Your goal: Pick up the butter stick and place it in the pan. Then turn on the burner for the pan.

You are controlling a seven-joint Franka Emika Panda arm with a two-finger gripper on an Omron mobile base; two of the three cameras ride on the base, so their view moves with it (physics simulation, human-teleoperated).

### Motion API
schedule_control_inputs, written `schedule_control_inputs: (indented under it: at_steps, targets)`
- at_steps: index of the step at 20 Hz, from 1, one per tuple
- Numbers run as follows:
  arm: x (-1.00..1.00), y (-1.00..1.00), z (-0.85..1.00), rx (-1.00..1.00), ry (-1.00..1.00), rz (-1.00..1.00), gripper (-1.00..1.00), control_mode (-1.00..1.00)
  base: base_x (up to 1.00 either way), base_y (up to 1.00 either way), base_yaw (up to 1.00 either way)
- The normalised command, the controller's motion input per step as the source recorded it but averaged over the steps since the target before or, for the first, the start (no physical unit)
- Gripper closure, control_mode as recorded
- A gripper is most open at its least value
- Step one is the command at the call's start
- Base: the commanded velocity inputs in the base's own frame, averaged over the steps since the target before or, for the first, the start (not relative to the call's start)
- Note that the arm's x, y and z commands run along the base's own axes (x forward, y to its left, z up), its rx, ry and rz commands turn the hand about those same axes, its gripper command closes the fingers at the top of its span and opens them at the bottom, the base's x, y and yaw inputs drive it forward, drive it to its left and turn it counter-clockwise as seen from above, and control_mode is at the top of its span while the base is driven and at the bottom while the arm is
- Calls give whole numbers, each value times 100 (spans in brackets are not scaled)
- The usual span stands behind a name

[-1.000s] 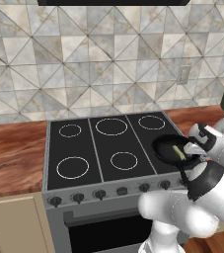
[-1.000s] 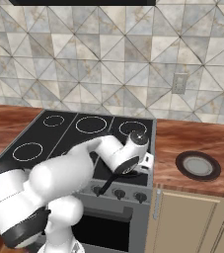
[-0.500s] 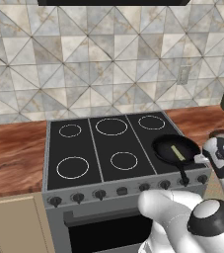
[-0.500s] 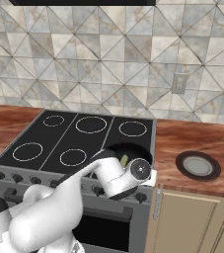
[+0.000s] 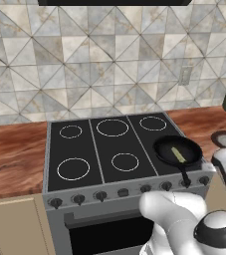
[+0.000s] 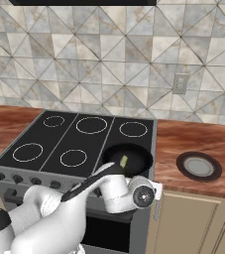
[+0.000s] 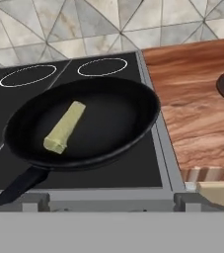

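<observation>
So the butter stick (image 7: 64,126) is sitting inside the pan (image 7: 118,123), left of center in the hand view, lying at a slant with its near end toward the lower left. In the left base view the pan (image 5: 178,150) is at the right of the frame on the front right part of the stove (image 5: 99,149), with the butter stick (image 5: 177,155) as a pale sliver inside it and the handle pointing down toward the row of knobs (image 5: 145,188). From the right base view, the pan (image 6: 128,158) is mid-frame with the butter stick (image 6: 124,160) in it, and a flat grey dish (image 6: 198,166) sits on the wooden counter (image 6: 193,141) off to the right. Can't tell how open the claw is, since the fingertips aren't visible.
</observation>
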Motion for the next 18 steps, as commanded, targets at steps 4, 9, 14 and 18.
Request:
schedule_control_inputs:
  at_steps: [4, 9, 14, 18]
  targets:
    - [-3, -21, -6, 0, -14, 0, -100, -100, 0, 0, 0]
    - [-1, -4, -25, 0, -15, 0, -100, -100, 0, 0, 0]
    - [-8, 0, -35, 0, -17, 0, -100, -100, 0, 0, 0]
    - [-11, 0, -35, 0, -14, 0, -100, -100, 0, 0, 0]
